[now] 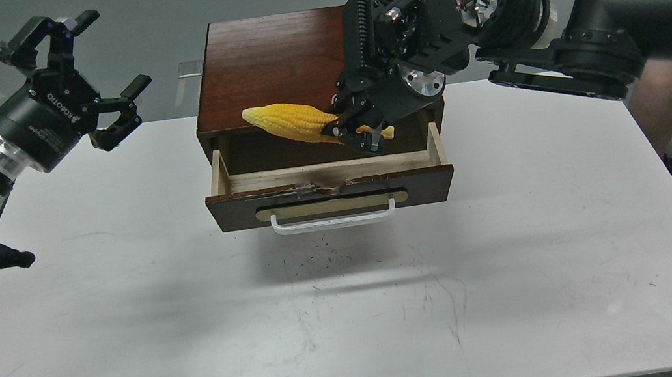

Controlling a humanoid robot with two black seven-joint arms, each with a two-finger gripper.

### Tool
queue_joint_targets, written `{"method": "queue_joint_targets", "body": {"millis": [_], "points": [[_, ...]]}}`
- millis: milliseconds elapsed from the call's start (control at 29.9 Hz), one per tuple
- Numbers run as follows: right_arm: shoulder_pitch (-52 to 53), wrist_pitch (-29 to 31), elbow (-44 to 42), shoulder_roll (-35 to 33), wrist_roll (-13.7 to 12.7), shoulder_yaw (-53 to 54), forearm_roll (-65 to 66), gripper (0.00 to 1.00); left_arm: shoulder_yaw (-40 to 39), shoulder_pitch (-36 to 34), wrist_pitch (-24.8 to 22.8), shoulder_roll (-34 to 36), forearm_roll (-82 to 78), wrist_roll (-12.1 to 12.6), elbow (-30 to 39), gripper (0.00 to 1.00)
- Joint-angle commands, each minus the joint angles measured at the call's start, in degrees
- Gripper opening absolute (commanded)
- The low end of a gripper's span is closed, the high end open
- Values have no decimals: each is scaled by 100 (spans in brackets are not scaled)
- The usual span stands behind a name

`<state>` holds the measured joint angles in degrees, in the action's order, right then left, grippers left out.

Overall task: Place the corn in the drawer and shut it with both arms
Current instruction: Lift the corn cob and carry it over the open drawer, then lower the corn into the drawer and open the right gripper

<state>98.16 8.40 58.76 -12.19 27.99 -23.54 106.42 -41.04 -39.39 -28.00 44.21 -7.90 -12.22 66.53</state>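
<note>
The yellow corn (290, 122) lies almost level in the air, its pointed tip to the left, above the back of the open drawer (330, 196). My right gripper (356, 132) is shut on the corn's thick right end, over the drawer's right half. The drawer is pulled out of the dark red-brown cabinet (292, 63); its pale wood inside (282, 177) shows and nothing lies in the part that shows. Its white bar handle (333, 218) faces me. My left gripper (96, 71) is open and empty, held up left of the cabinet above the table's far left edge.
The cabinet stands at the back middle of the white table (354, 317). A person's legs (665, 96) show beyond the table's right edge, behind my right arm.
</note>
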Motion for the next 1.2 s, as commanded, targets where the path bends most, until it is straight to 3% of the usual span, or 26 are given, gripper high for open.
{"method": "queue_joint_targets", "body": {"millis": [0,167,234,267,334,434,468,501,535,668,969,1170], "points": [[-8,-181,-5,50,1,-195,10,4,-1,1,0,26,-1,-8,-8,99],[-60,-199,-5,77,1,-239,10,5,-1,1,0,35,-1,-8,0,99],[-78,-199,-5,77,1,-239,10,21,-1,1,0,35,-1,-8,1,99],[-78,-199,-5,77,1,-239,10,21,-1,1,0,35,-1,-8,1,99],[-78,-199,-5,77,1,-230,10,38,-1,1,0,44,-1,-8,-8,99],[-87,-199,-5,77,1,-230,2,53,-1,10,0,44,-1,-8,-8,99],[-87,-199,-5,77,1,-230,1,53,-1,10,0,44,-1,-8,-8,99],[-87,-199,-5,77,1,-222,1,63,-1,10,0,44,-1,-8,0,99],[-87,-199,-5,77,1,-222,-16,79,-1,10,0,44,-1,-8,1,99],[-87,-208,-14,68,1,-178,-121,96,-1,1,0,44,-1,-8,1,99],[-34,-208,-5,-28,1,15,-901,99,-1,1,0,44,-9,-8,-8,99],[-16,-190,-40,-607,1,454,-1991,99,17,1,0,202,-27,-17,-8,99]]}}
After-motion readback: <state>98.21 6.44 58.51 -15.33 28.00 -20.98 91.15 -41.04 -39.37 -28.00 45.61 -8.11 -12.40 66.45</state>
